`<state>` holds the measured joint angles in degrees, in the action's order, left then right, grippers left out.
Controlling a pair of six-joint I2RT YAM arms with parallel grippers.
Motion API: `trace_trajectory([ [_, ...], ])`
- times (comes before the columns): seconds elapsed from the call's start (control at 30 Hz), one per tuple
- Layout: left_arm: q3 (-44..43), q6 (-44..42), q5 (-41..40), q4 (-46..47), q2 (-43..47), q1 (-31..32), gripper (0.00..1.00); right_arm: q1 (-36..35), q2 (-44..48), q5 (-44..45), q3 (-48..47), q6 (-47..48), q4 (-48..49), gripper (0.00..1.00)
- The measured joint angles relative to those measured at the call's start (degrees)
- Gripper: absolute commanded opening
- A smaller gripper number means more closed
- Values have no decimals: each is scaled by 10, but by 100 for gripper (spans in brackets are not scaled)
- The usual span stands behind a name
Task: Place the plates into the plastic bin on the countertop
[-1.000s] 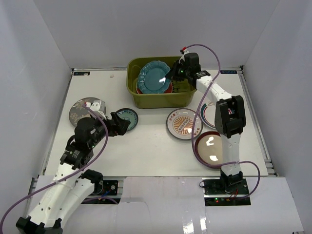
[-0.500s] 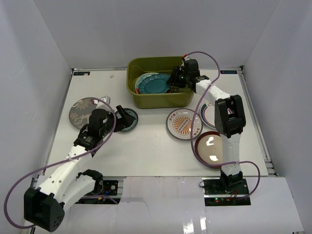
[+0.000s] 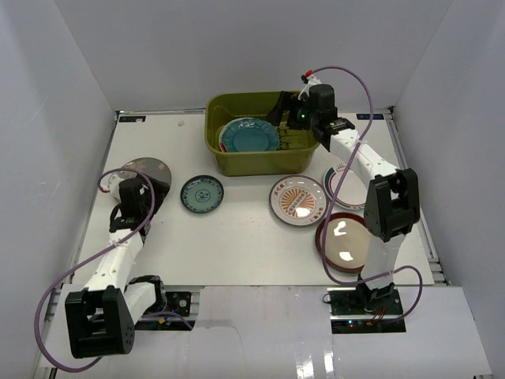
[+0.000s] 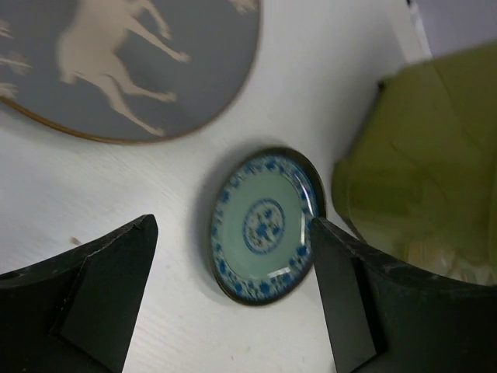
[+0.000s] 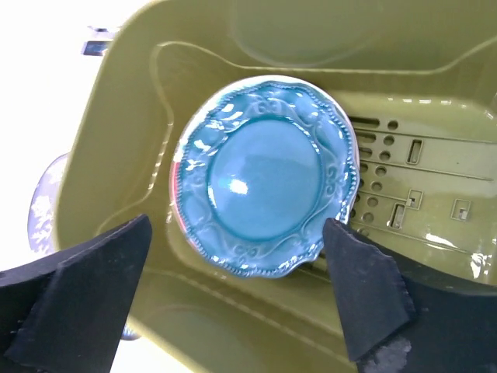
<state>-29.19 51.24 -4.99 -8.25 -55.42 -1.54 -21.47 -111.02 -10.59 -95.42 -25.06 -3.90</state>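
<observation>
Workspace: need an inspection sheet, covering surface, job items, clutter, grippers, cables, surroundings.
Surface: white countertop, flat.
Job's things: olive plastic bin at the back holds the scalloped teal plate atop a red-edged plate. The grey deer plate, small teal-patterned plate, orange sunburst plate, green-rimmed plate and dark red-rimmed plate lie on the countertop.
Clutter: nothing seen.
Grippers: left gripper open, empty, near the deer plate; right gripper open, empty, over the bin.
Cables: purple cable loops along each arm.
Surroundings: grey-white walls on three sides.
</observation>
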Motion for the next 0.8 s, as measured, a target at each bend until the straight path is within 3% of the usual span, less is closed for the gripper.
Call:
trace_trajectory([
  [0.2,40,37,-3,31,-47,-91,89,-1,94,-16,75,19,21,99],
  [0.27,58,53,-8,35,-55,-104,89,-1,120,-32,96,26,32,100],
  [0.43,77,99,-21,74,-96,-109,84,-1,204,-87,184,24,80,91],
  [0.67,70,150,-32,176,-180,-114,70,-8,294,-186,325,-38,195,87],
  [0.8,64,168,-34,210,-218,-118,51,-22,337,-213,409,-63,241,87],
])
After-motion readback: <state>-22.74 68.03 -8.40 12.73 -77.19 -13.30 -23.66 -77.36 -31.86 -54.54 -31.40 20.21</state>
